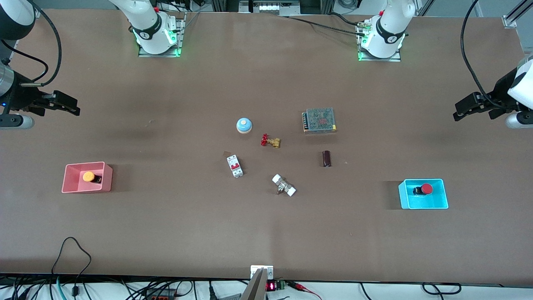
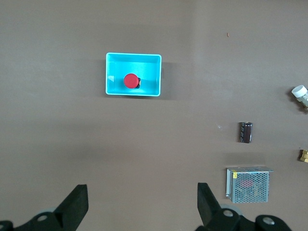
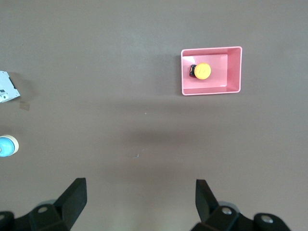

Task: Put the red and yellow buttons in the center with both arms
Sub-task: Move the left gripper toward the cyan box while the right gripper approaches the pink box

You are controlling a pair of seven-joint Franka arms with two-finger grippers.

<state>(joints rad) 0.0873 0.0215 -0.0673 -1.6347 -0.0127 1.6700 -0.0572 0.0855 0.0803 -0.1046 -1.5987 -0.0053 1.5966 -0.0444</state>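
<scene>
Red button [image 1: 425,188] sitting in the cyan bin [image 1: 423,203], yellow button [image 1: 88,176] in the pink bin [image 1: 86,188]; neither is reaching the center [image 1: 266,216] (you are starting from zero): left gripper [image 1: 468,106] and right gripper [image 1: 62,104] hovering over bare tabletop at the table's ends, fingers apart, empty

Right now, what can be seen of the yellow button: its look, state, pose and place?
The yellow button has a round orange-yellow cap on a short black body. It lies tipped on its side in the pink bin, resting on the bin's floor, toward the right arm's end of the table. Nothing grips it: the right pincer hangs open in the air over bare tabletop, well apart from the bin. The cap looks like smooth plastic; finer detail cannot be made out.
</scene>
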